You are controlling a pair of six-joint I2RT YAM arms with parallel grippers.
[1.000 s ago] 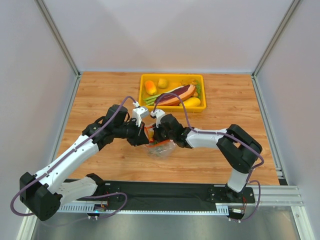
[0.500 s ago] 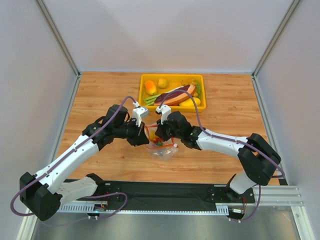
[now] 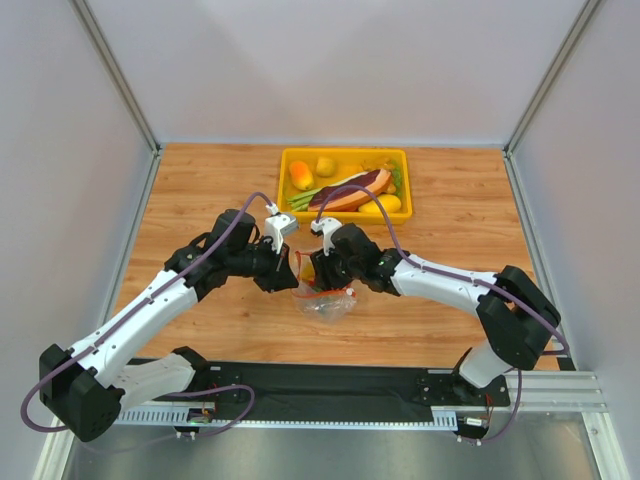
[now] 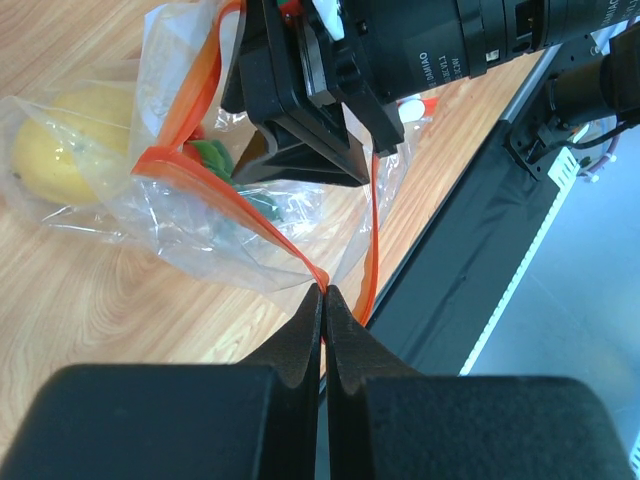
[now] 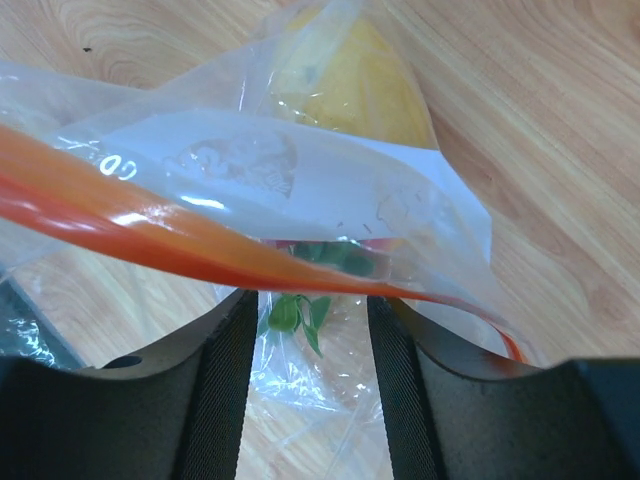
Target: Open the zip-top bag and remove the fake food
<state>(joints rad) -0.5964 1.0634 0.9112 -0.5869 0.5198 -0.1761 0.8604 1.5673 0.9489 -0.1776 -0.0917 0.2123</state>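
While left gripper (image 4: 322, 292) pinches the zip-top bag (image 4: 215, 250), right gripper (image 5: 312, 312) apparently stands spread.

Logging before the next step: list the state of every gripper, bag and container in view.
zip-top bag: unzipped, mouth gaping, lying on the table.
left gripper: shut on the bag's red-orange strip.
right gripper: open, at the bag's mouth.
fake food: yellow fruit and green bits inside the bag.
yellow bin: holds toy food pieces.

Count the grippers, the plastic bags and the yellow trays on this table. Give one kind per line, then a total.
Grippers: 2 (left gripper, right gripper)
Zip-top bag: 1
Yellow tray: 1
Total: 4
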